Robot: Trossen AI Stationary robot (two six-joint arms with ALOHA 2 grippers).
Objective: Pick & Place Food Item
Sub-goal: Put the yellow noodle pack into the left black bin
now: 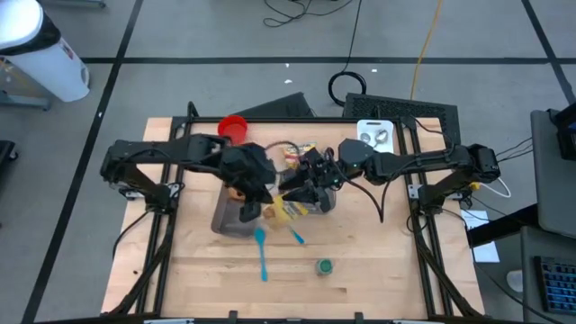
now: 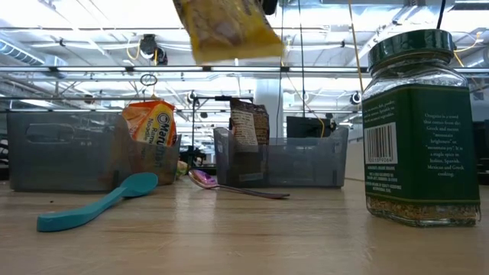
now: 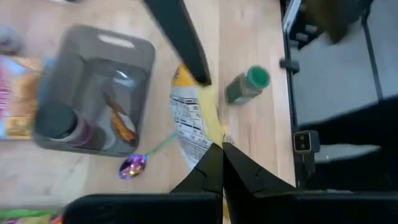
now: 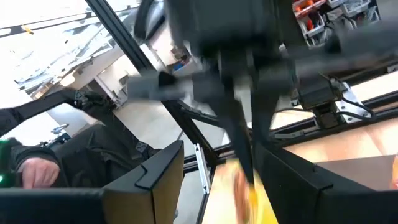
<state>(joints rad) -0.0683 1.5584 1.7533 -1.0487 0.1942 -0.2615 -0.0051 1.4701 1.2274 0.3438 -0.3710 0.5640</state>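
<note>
A yellow-and-white food packet (image 3: pixel 193 124) is up in the air over the table's middle (image 1: pixel 283 211); its lower part shows at the top of the low view (image 2: pixel 229 30). My left gripper (image 3: pixel 222 167) is shut on it. My right gripper (image 4: pixel 214 152) reaches in level from the right, open. Its fingers stand on either side of the packet's other end, and one finger (image 3: pixel 186 50) lies over that end. I cannot tell whether it touches. A grey bin (image 3: pixel 134 56) below holds a dark jar and a packet. My left gripper pinches the packet's near end (image 3: pixel 208 152) between its two shut fingers. It comes slanting down from the table's left side. The packet stretches away from the fingertips, lifted clear of the table and the bins.
Two grey bins stand mid-table (image 1: pixel 236 219) (image 1: pixel 315 198), one with an orange noodle packet (image 2: pixel 149 134). A green-lidded spice jar (image 1: pixel 324 266), a teal spoon (image 1: pixel 262 252) and a shiny purple spoon (image 3: pixel 134 165) lie nearer the front. A red cup (image 1: pixel 232 127) stands at the back.
</note>
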